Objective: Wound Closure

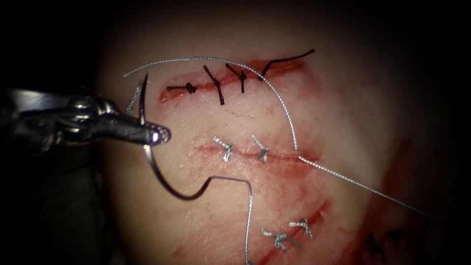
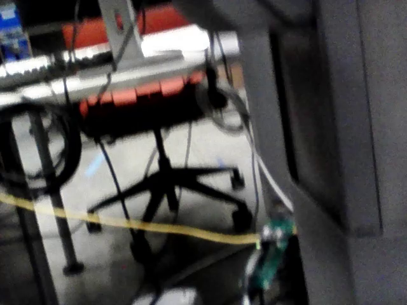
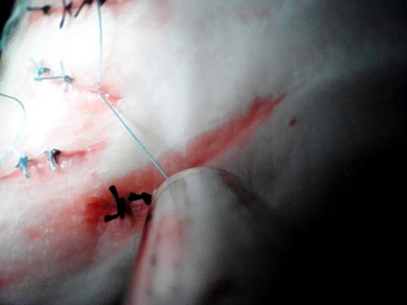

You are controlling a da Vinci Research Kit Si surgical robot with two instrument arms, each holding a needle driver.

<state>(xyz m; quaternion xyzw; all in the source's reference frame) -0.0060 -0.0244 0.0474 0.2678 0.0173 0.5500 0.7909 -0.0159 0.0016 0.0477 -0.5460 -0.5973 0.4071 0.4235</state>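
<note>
Here the left tool (image 1: 156, 135) comes in from the endoscope view's left, its jaws closed on the needle (image 1: 147, 147) partway along the curve, nearer the pointed end than the thread end. The needle is clear of the tissue (image 1: 343, 113), out to the left of the middle cut (image 1: 255, 153): its tip rises above the jaws and its body sweeps down below them to where the thread (image 1: 287, 110) joins. From that joint the thread steps right and then drops down beside the lower cut. Another run of the thread arcs over the upper cut with its dark stitches (image 1: 218, 86), comes down to the right end of the middle cut, and passes on down and to the right across the tissue. The middle cut carries two pale stitches (image 1: 243, 148) to the left of that point. Red fluid (image 1: 289, 172) stains the tissue around the middle cut. In the right wrist view, the thread (image 3: 130, 136) runs across the tissue (image 3: 210, 70) to a pale rounded shaft; I cannot tell how the right tool's jaws stand.
</note>
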